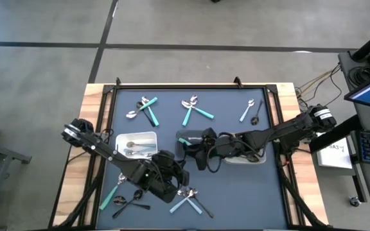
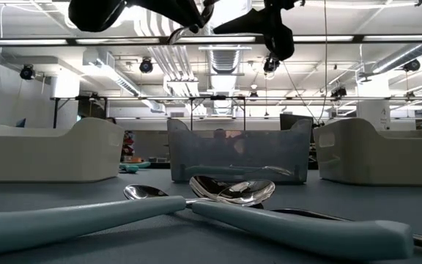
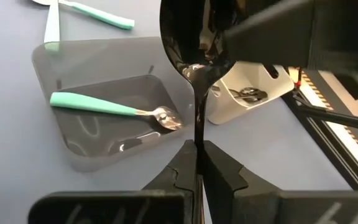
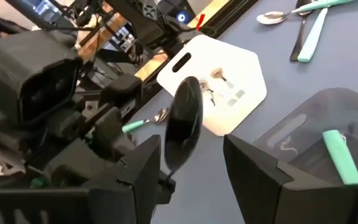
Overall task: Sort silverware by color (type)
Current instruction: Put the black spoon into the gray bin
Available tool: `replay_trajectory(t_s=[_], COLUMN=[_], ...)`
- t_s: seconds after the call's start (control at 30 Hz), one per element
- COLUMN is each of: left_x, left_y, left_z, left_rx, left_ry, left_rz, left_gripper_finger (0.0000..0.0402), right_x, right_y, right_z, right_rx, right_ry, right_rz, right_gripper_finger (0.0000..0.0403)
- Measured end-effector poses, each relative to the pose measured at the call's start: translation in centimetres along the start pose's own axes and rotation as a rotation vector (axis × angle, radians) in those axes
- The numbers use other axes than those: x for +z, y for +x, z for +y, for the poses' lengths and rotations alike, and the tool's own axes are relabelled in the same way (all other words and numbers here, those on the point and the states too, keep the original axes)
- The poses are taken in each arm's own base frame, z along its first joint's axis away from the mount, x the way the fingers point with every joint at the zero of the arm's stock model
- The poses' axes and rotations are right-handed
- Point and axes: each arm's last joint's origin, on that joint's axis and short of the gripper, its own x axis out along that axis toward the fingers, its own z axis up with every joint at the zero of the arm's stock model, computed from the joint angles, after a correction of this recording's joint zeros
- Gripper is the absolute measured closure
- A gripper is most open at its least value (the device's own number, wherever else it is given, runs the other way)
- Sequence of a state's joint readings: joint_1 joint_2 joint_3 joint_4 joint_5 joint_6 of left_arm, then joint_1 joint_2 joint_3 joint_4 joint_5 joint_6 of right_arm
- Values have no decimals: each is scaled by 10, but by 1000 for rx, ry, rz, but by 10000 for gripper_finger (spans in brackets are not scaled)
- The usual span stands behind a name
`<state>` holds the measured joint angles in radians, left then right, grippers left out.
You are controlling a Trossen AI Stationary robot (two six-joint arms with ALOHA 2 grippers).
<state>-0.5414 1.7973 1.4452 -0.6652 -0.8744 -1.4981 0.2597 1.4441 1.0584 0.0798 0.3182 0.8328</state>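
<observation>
- Left tool is clamped on the thin handle of a black spoon, near the middle of the bench.
- Long axis of that spoon runs straight out from the tool, bowl at the far end.
- Right tool stands wide around the spoon's bowl, its fingers clear of it.
- Clear tray beside them holds one teal-handled spoon, lying flat.
- White tray holds silver pieces.
- More teal, silver and dark cutlery lies scattered about the bench.
- No readable writing shows.
</observation>
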Motion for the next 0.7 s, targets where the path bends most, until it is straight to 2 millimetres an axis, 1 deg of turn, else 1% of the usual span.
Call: replay_trajectory(t_s=[0.27,0.7], left_x=[3,9], left_y=[4,10], left_z=[-1,-4], left_rx=[-2,-18], left_ry=[25,51], left_rz=[-5,-18], left_gripper_finger=[401,401], right_x=[1,2], right_y=[1,1], right_z=[-1,-3], right_rx=[-3,-10], right_ry=[8,6], right_rz=[-5,-4], right_gripper_finger=[251,294])
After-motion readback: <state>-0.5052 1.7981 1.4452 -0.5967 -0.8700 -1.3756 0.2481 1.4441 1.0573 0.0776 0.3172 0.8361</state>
